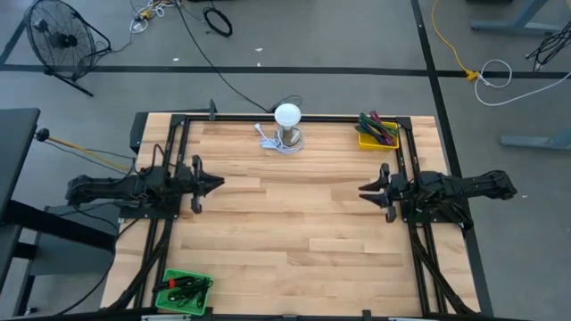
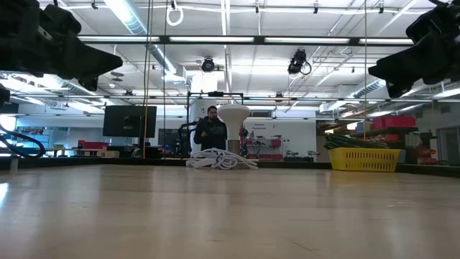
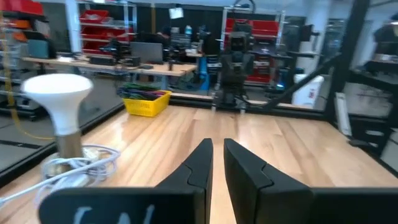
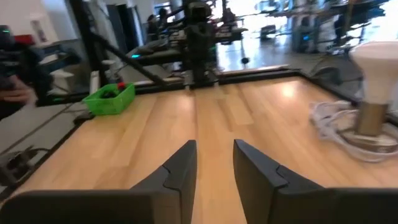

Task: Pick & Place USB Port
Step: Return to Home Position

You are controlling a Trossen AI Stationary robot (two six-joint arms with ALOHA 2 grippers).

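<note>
The left gripper (image 1: 219, 184) hovers over the left side of the table (image 1: 294, 250) and the right gripper (image 1: 361, 189) over the right side. Their tips point at each other, with bare wood between them. The left fingers (image 3: 200, 167) stand a little apart, with only a narrow slit between them, and they hold nothing. The right fingers (image 4: 180, 168) are apart by a wider gap and are also empty. The black USB cables (image 1: 183, 289) lie inside the green bin (image 1: 171, 275). This bin sits at the table corner, behind and to the side of the left fingers and well apart from them. It is far ahead of the right fingers, across the table. A white lamp (image 1: 287, 116) with a coiled white cord (image 1: 266, 136) stands at the far edge, off to the side of both pairs of fingertips. A yellow bin (image 1: 366, 143) with cables is near the right fingers, to their side.
</note>
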